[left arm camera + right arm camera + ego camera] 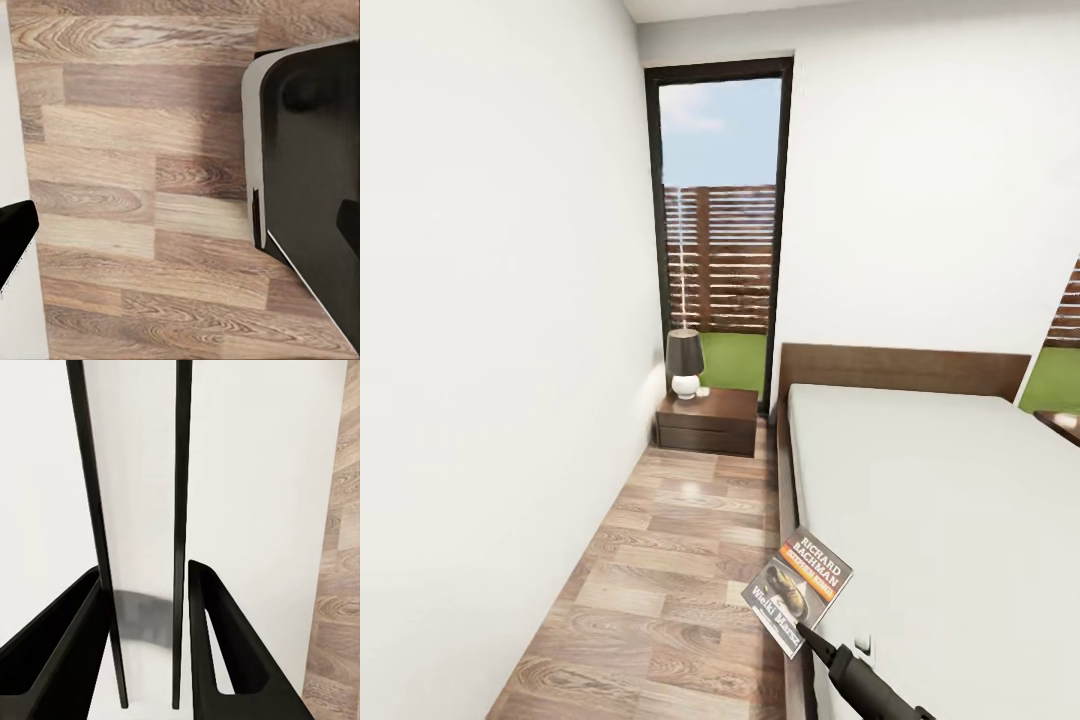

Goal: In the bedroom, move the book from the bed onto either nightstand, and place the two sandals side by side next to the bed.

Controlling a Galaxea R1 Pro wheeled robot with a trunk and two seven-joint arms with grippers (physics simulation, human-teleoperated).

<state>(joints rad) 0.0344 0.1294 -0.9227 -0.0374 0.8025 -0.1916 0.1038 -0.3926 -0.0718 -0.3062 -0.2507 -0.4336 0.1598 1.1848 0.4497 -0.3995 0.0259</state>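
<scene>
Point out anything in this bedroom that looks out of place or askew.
Only the book: it hangs tilted in the air over the bed's edge, pinched by the right claw. The lamp stands upright on the nightstand.

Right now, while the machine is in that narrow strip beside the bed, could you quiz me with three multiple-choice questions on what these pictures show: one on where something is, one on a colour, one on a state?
1. Where is the nightstand?
A. In the far corner, below the tall window
B. At the foot of the bed
C. Under the mattress

2. What colour is the shade of the lamp?
A. Bright blue
B. Dark, near black
C. Orange

3. What state is the book in?
A. Lying flat on the bed
B. Resting on the floor
C. Held up by the right gripper

Answers: 1 A, the head view shows it against the left wall, beside the headboard. 2 B, a dark shade sits on a white base. 3 C, the head view shows it raised at the mattress's edge, and the right wrist view shows its edges between the fingers.
</scene>
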